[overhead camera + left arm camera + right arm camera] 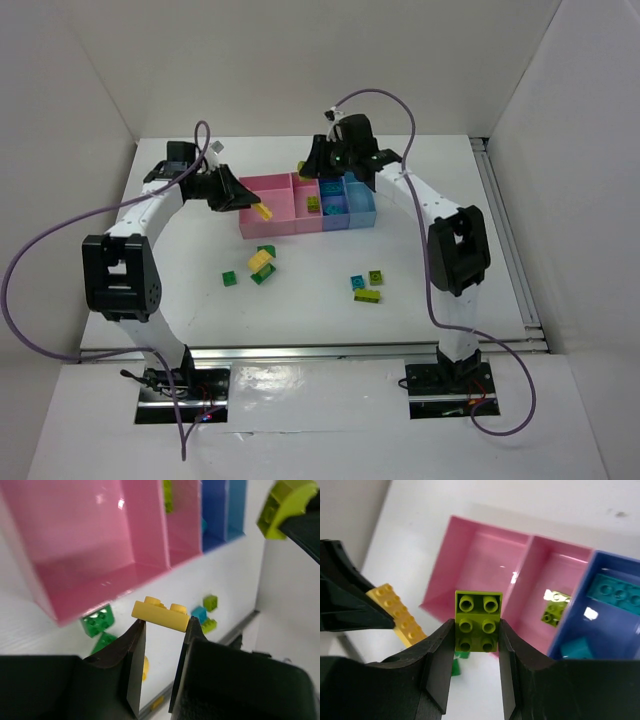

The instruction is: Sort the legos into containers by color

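A: Our left gripper point(166, 626) clamps a yellow brick point(161, 613) just beside the end pink bin point(75, 575); we judge yellow goes there.
B: And our right gripper point(477, 630) pinches a lime brick point(478, 621) near the second pink bin point(545, 570), where a lime piece point(553, 614) already lies.

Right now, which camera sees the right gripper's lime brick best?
The right wrist view: the lime brick sits centred, studs clear. The left wrist view shows it blurry in a corner; the top view barely shows it.

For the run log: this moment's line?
left pincer: shut on flat yellow plastic brick | right pincer: shut on lime studded plastic brick
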You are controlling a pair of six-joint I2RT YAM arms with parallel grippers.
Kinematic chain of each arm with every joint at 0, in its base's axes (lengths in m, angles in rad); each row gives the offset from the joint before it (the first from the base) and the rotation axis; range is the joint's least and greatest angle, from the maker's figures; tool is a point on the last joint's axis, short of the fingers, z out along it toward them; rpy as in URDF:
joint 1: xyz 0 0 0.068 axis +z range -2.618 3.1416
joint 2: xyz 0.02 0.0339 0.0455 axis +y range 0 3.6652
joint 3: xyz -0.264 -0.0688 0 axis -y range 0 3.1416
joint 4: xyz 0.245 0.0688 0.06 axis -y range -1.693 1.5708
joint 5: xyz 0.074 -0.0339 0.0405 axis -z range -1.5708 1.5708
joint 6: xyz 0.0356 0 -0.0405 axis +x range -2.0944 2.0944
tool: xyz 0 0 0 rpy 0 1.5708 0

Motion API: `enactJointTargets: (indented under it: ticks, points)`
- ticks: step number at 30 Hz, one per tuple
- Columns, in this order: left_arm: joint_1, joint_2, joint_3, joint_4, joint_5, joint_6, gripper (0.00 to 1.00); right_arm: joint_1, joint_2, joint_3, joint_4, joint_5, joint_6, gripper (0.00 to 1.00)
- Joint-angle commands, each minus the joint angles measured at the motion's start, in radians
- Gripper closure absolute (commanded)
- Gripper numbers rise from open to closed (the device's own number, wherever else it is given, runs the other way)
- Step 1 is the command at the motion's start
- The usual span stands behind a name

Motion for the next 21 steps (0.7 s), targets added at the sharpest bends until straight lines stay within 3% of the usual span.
enactJointTargets:
  ticks: [1,6,8,12,13,14,15,17,18,21]
  points:
    - [0.003,0.036,0.085,-0.072,-0.147,-0.030,1.00,0.035,0.054,0.091,-0.130,0.179,-0.084,0.89]
    - [0.003,0.131,0.237,-0.124,-0.221,-0.050,1.00,0.055,0.176,0.212,-0.202,0.230,-0.107,0.86]
    - [0.003,0.183,0.277,-0.165,-0.258,-0.050,1.00,0.055,0.209,0.252,-0.213,0.250,-0.117,0.77]
    - [-0.017,0.243,0.341,-0.175,-0.276,-0.050,1.00,0.064,0.245,0.295,-0.213,0.250,-0.127,0.44]
    - [-0.027,0.256,0.355,-0.175,-0.265,-0.050,1.00,0.064,0.257,0.304,-0.223,0.250,-0.127,0.31]
    - [-0.027,0.298,0.375,-0.190,-0.246,-0.031,1.00,0.064,0.257,0.304,-0.223,0.250,-0.127,0.26]
    - [-0.027,0.318,0.425,-0.239,-0.236,-0.031,0.89,0.064,0.257,0.304,-0.223,0.250,-0.136,0.23]
    - [-0.036,0.332,0.446,-0.258,-0.245,-0.008,0.81,0.064,0.233,0.277,-0.205,0.241,-0.136,0.23]
    - [-0.036,0.332,0.455,-0.258,-0.245,-0.008,0.66,0.064,0.204,0.263,-0.196,0.240,-0.136,0.23]
    - [-0.045,0.312,0.467,-0.258,-0.245,0.001,0.45,0.064,0.122,0.200,-0.173,0.263,-0.136,0.26]
